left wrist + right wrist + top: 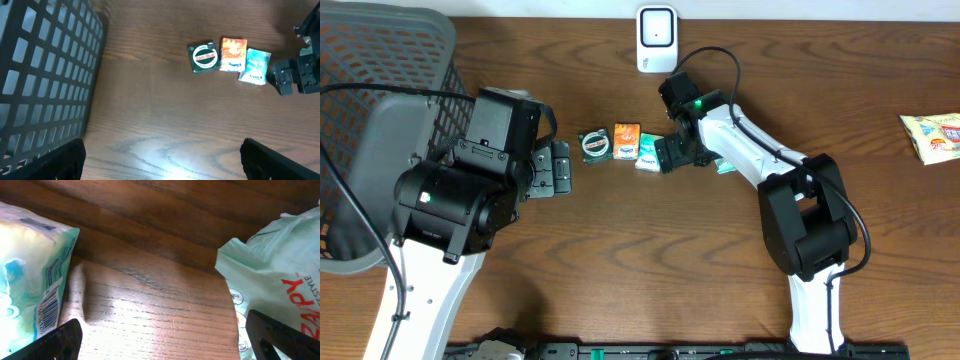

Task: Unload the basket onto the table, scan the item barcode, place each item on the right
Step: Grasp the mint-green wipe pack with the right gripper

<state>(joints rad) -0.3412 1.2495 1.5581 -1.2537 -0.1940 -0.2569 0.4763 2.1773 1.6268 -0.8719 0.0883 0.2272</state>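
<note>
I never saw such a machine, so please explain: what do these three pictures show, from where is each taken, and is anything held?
Two robot arms work at a wooden table. One picture looks down from above; the others come from cameras on the left arm and the right arm. On the table lie a green tin, an orange packet and a blue tissue pack in a row, a white device, probably the scanner, a black basket, a green-white packet and a snack bag. Both pairs of jaws are open and hold nothing; the right ones straddle bare wood between tissue pack and green-white packet.
</note>
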